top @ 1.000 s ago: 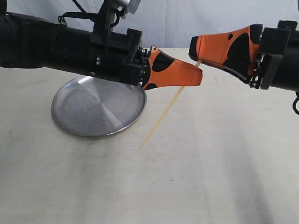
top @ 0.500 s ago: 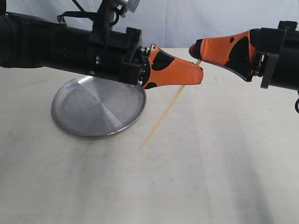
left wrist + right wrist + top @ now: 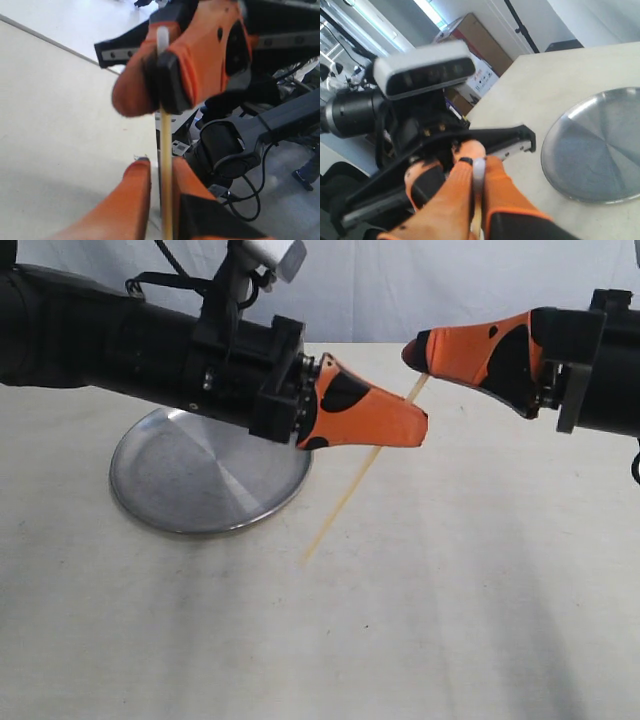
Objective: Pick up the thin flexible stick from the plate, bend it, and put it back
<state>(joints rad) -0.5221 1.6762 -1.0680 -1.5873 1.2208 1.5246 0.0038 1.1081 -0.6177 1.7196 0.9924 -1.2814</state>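
The thin flexible stick hangs straight and slanted in the air to the right of the plate, its lower end above the table. My right gripper is shut on its upper end; the left wrist view shows the stick running up into that gripper. My left gripper sits lower on the stick. Its fingers stand on either side of the stick, with a narrow gap showing on one side. The silver plate holds nothing. In the right wrist view the stick's end sits pinched between my right gripper's fingers.
The pale table extends in front and to the right of the plate. The left arm's black body reaches over the plate's far side. Beyond the table edge are cables, boxes and other equipment.
My left gripper has tilted down and shifted slightly lower and to the left along the stick. The right gripper came down a little. The stick stays straight, its lower end in the same place.
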